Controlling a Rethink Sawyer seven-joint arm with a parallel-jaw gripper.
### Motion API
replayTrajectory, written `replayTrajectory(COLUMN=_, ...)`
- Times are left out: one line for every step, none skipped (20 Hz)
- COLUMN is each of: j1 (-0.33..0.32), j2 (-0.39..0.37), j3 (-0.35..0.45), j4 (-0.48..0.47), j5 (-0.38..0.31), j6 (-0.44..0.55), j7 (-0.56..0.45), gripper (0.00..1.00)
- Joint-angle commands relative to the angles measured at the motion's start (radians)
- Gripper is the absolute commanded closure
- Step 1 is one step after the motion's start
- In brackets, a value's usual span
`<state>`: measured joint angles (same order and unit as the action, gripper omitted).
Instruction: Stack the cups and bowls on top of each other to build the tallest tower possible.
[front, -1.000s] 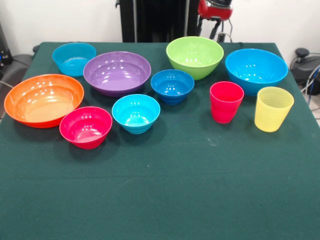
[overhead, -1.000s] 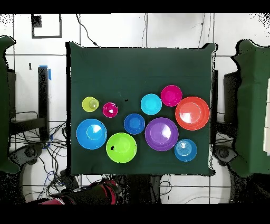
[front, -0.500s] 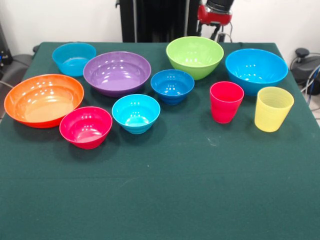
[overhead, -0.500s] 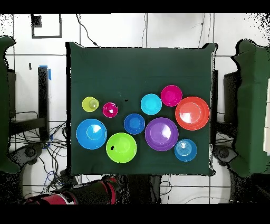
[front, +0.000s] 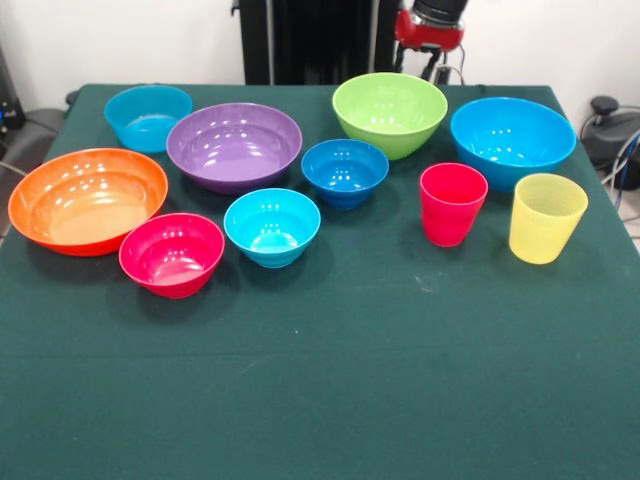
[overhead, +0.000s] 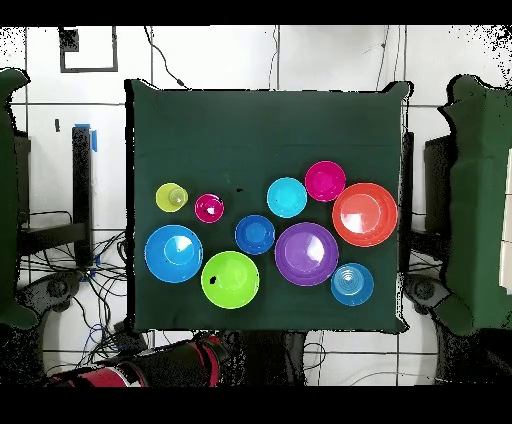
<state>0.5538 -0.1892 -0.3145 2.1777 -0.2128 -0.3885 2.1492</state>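
Nothing has moved on your worktop (front: 330, 400); bowls (front: 234, 145) and cups (front: 452, 203) sit unstacked, arm (front: 430, 25) drawn back, fingers fully open.

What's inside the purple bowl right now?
Nothing: the purple bowl shows a bare glossy interior in both views. Whatever lies beneath it is covered.

arm (front: 430, 25): cut off by the top edge at 12 o'clock, front view
gripper: partly visible, fully open
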Motion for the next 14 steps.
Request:
replayTrajectory(j1=-0.015, j2=-0.028, j3=0.085, j4=-0.1, j5=-0.017, j6=0.06, j7=0.057, gripper=0.0)
replayTrajectory(j1=-0.022, j2=-0.04, j3=0.09, j4=-0.096, j5=-0.023, j6=0.071, j7=0.055, gripper=0.0)
replayTrajectory(j1=-0.027, j2=-0.048, j3=0.093, j4=-0.093, j5=-0.028, j6=0.078, j7=0.054, gripper=0.0)
replayTrajectory(j1=-0.033, j2=-0.058, j3=0.096, j4=-0.092, j5=-0.032, j6=0.089, j7=0.051, gripper=0.0)
replayTrajectory(j1=-0.037, j2=-0.064, j3=0.098, j4=-0.092, j5=-0.036, j6=0.095, j7=0.05, gripper=0.0)
replayTrajectory(j1=-0.04, j2=-0.081, j3=0.101, j4=-0.086, j5=-0.04, j6=0.108, j7=0.048, gripper=0.0)
replayTrajectory(j1=-0.044, j2=-0.09, j3=0.103, j4=-0.084, j5=-0.042, j6=0.116, j7=0.047, gripper=0.0)
replayTrajectory(j1=-0.042, j2=-0.098, j3=0.106, j4=-0.082, j5=-0.041, j6=0.126, j7=0.047, gripper=0.0)
replayTrajectory(j1=-0.045, j2=-0.105, j3=0.109, j4=-0.081, j5=-0.042, j6=0.134, j7=0.045, gripper=0.0)
replayTrajectory(j1=-0.045, j2=-0.114, j3=0.112, j4=-0.081, j5=-0.041, j6=0.146, j7=0.045, gripper=0.0)
replayTrajectory(j1=-0.046, j2=-0.123, j3=0.115, j4=-0.079, j5=-0.042, j6=0.155, j7=0.045, gripper=0.0)
replayTrajectory(j1=-0.047, j2=-0.131, j3=0.116, j4=-0.078, j5=-0.044, j6=0.165, j7=0.044, gripper=0.0)
replayTrajectory(j1=-0.05, j2=-0.136, j3=0.117, j4=-0.077, j5=-0.048, j6=0.17, j7=0.044, gripper=0.0)
replayTrajectory(j1=-0.052, j2=-0.14, j3=0.117, j4=-0.075, j5=-0.052, j6=0.174, j7=0.045, gripper=0.0)
